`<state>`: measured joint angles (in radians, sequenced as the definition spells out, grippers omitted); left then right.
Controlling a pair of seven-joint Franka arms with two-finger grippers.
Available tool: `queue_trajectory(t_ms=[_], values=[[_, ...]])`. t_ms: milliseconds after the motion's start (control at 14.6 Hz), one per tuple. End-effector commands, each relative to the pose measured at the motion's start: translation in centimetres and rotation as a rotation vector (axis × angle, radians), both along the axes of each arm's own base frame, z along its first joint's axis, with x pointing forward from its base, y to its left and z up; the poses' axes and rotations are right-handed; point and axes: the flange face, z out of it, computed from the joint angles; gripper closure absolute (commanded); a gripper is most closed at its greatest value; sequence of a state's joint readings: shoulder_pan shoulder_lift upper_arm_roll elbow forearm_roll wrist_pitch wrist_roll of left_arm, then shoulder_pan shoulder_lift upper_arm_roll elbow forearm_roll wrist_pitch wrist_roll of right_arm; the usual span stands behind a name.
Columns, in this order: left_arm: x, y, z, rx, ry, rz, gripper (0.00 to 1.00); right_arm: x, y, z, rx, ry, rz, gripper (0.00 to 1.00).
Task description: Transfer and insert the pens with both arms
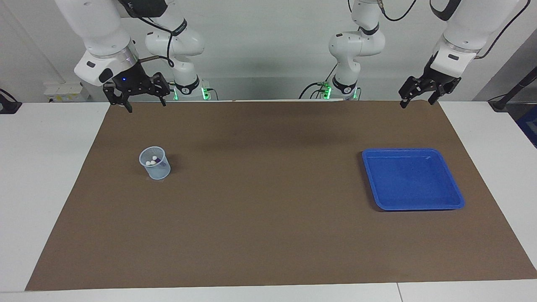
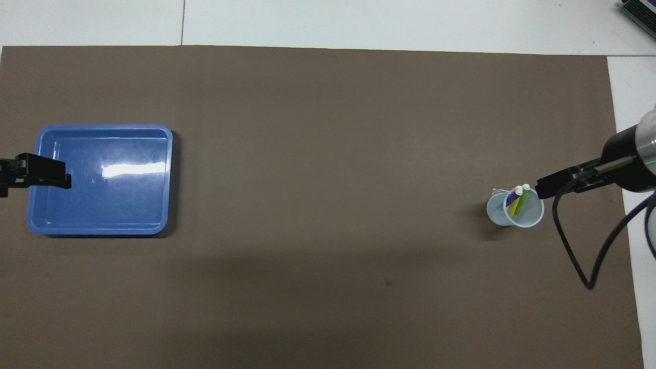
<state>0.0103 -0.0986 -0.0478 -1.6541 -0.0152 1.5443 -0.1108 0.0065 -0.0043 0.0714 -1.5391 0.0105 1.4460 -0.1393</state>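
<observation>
Pens (image 2: 516,201), yellow, green and purple, stand in the clear plastic cup (image 1: 155,163); we keep the right gripper (image 1: 142,100) and left gripper (image 1: 418,95) spread, empty, well above the brown mat, clear of the cup.

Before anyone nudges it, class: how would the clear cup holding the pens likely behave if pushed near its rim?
The cup looks thin and light, so it would probably slide or tip. The pens lean inside, poking above its rim, likely making it top-heavy. It might flex if squeezed.
</observation>
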Motion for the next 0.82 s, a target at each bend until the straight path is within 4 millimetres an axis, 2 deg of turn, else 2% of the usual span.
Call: queue_trajectory(t_ms=[0, 752], values=[[-0.24, 0.34, 0.44, -0.005, -0.017, -0.006, 0.0, 0.13, -0.52, -0.05, -0.027, -0.002, -0.022, 0.0], [-0.22, 0.32, 0.53, -0.007, -0.02, -0.004, 0.0, -0.1, -0.4, 0.16, -0.026, 0.004, -0.053, 0.0]])
